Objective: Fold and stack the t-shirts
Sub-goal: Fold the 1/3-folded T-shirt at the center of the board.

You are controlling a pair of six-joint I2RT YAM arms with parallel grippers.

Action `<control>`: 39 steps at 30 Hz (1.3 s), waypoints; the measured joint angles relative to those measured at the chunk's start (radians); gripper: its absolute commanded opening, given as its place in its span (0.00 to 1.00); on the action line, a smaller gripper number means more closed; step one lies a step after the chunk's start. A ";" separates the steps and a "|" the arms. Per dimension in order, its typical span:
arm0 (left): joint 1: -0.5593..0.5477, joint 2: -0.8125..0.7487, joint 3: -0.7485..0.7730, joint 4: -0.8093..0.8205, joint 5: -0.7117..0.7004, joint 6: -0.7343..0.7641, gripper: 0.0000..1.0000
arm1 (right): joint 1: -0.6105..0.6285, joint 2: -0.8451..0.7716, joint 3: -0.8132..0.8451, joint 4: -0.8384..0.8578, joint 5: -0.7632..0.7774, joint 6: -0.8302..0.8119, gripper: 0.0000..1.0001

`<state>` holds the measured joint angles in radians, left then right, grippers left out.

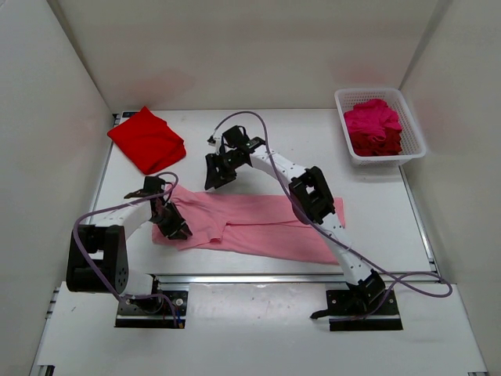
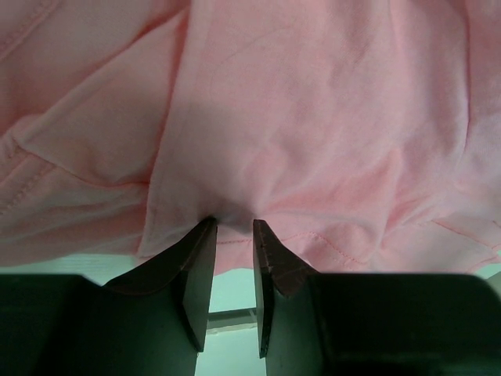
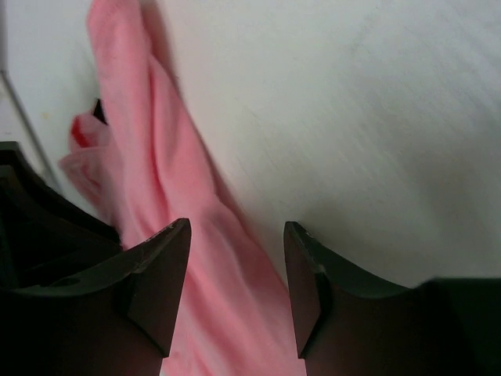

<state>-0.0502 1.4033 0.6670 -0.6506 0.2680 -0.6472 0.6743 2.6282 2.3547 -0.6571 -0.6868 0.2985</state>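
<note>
At the far left of the worktop (image 1: 368,204) we see the bright red t-shirt (image 1: 146,139), folded and lying flat, well apart from the arms. Nearer to us, the left tool (image 1: 171,223) sits low at the left end of the light pink t-shirt (image 1: 266,227). In the left wrist view its fingers (image 2: 196,266) stand close together, with a small empty gap between them and the pink cloth beneath their tips. The pink shirt stretches as a long band across the near middle of the worktop. The right tool (image 1: 218,176) hangs just past the shirt's far edge. Its fingers (image 3: 160,274) are spread wide with nothing between them, pink cloth below on one side and bare worktop on the other. At the far right the white basket (image 1: 415,149) holds the magenta t-shirt (image 1: 374,119) bunched on the dark red t-shirt (image 1: 377,146).
</note>
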 measured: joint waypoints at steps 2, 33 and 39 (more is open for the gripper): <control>0.006 0.000 0.000 0.000 0.000 0.001 0.37 | 0.006 0.013 0.000 0.003 -0.012 0.013 0.49; 0.089 0.009 0.010 0.054 0.035 -0.004 0.50 | -0.159 0.241 0.427 -0.180 -0.050 0.154 0.47; 0.098 0.067 0.180 0.069 0.017 -0.004 0.52 | -0.143 0.241 0.428 -0.192 -0.062 0.135 0.39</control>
<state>0.0483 1.4700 0.8471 -0.5816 0.2852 -0.6514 0.5312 2.8693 2.7827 -0.8490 -0.7490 0.4332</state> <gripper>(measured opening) 0.515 0.460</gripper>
